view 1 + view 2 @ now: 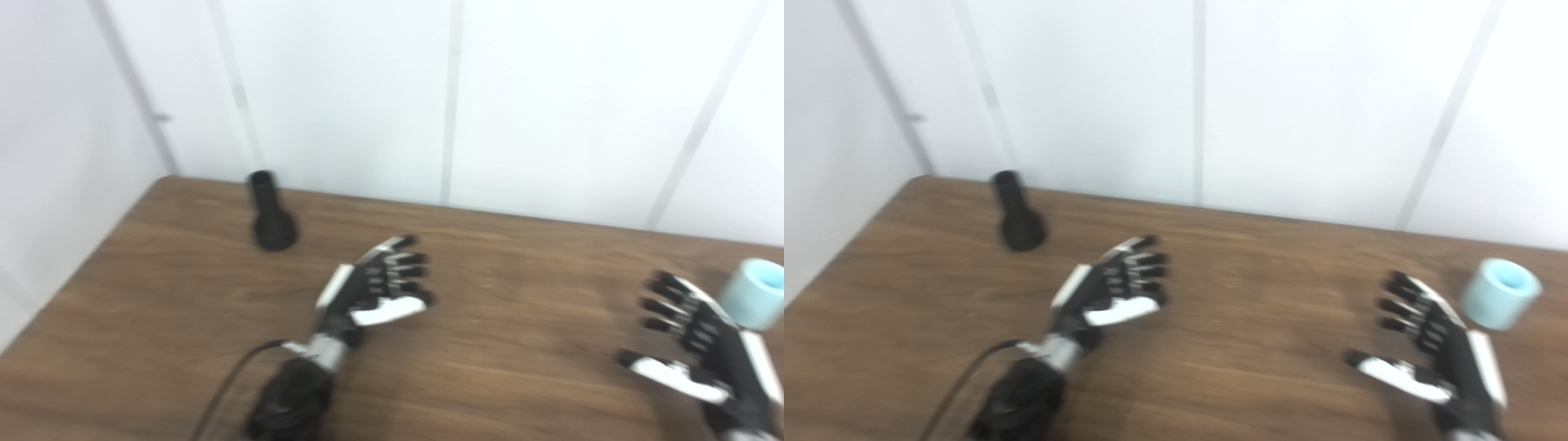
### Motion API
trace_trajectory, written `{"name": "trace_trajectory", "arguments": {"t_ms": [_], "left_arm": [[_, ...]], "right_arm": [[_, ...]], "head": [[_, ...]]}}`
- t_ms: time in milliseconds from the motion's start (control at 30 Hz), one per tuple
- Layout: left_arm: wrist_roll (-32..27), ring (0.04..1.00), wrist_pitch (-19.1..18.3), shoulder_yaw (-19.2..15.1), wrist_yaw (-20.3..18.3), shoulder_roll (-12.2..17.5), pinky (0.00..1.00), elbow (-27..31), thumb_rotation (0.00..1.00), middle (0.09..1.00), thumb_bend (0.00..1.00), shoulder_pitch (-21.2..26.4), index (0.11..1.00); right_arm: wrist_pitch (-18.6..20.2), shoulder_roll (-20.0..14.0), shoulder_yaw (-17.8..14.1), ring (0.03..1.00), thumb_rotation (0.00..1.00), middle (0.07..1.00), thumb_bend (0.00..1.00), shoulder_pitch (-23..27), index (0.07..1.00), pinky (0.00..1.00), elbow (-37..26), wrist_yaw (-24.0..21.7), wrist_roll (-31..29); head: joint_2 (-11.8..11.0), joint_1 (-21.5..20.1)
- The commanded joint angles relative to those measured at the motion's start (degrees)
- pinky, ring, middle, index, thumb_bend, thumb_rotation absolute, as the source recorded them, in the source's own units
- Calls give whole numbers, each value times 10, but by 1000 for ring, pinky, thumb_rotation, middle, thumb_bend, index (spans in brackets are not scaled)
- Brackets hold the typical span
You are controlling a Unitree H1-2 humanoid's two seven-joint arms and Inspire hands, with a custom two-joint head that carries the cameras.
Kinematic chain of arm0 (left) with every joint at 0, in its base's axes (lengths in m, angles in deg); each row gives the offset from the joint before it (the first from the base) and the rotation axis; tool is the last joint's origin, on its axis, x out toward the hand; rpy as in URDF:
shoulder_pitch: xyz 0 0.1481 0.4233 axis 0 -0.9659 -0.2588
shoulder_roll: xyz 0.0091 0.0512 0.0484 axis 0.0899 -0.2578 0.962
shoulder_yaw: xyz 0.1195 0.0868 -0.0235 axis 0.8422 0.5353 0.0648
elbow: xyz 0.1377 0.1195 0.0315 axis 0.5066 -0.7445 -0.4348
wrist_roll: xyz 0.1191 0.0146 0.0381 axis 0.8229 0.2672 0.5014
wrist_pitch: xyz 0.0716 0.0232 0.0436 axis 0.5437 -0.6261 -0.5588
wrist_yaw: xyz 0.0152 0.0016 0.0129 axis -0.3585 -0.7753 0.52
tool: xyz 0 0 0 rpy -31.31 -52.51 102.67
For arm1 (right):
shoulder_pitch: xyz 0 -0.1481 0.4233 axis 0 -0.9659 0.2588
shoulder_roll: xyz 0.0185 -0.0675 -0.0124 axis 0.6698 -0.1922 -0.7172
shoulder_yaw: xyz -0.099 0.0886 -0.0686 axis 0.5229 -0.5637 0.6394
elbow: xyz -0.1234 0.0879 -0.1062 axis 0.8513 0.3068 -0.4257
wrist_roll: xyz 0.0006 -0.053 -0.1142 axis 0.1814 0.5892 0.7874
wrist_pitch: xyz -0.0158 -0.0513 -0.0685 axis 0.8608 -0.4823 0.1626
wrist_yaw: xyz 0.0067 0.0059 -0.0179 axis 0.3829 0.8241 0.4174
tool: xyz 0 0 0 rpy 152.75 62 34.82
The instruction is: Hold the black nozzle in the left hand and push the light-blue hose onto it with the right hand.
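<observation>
Both hands over the brown table (184, 318), both empty. Left hand (373, 285) near the middle of the table, palm turned inward, fingers spread a little, thumb apart, holding nothing and touching nothing. Right hand (1430, 349) near the right edge, partly open, fingers (1396, 306) fanned out, thumb stuck out to the side, nothing in it.

Black nozzle (269, 214) up by the far left corner, well apart from the left hand, narrow end pointing up, wide end down on the table. Light-blue hose (1500, 293), a short piece, by the right edge just beside the right hand; touching it or not, too blurry to tell.
</observation>
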Motion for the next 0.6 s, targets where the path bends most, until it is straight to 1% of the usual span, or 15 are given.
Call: {"name": "trace_trajectory", "arguments": {"t_ms": [0,133,267,300,333,367,400,467,567], "left_arm": [[7,747,30,0,7,-1,671,1,133,755,611,24,788],[51,742,52,4,30,-2,646,-11,148,746,633,26,779],[67,735,55,0,42,-1,613,0,139,742,633,27,775],[64,723,53,-3,44,-2,584,10,138,741,632,27,774],[62,692,52,-5,45,-2,521,16,139,739,632,26,773],[59,685,52,-9,46,-2,506,23,139,738,632,27,773],[60,661,51,-12,48,0,468,32,137,734,629,28,772],[67,643,43,-20,52,9,437,54,131,718,623,33,768],[78,649,29,-26,50,26,478,77,123,702,622,40,760]], "right_arm": [[-30,-3,-5,759,59,823,787,12,828,685,-12,-3,-14],[-38,1,-5,794,14,850,741,14,856,732,-4,-11,-33],[-35,2,-4,801,0,857,727,14,863,758,-6,-11,-31],[-34,3,-4,802,0,858,726,14,864,760,-6,-11,-31],[-34,3,-3,807,0,860,724,14,864,760,-7,-11,-31],[-34,3,-3,808,0,860,724,14,864,761,-5,-12,-33],[-35,2,-2,814,0,863,724,15,864,757,-3,-14,-34],[-39,1,-2,816,0,864,724,16,863,749,0,-17,-36],[-42,-1,-4,820,0,866,721,18,865,749,5,-18,-37]], "head": [[-10,8],[-15,6],[-12,1],[-12,4],[-12,4],[-13,7],[-13,9],[-14,9],[-14,9]]}}
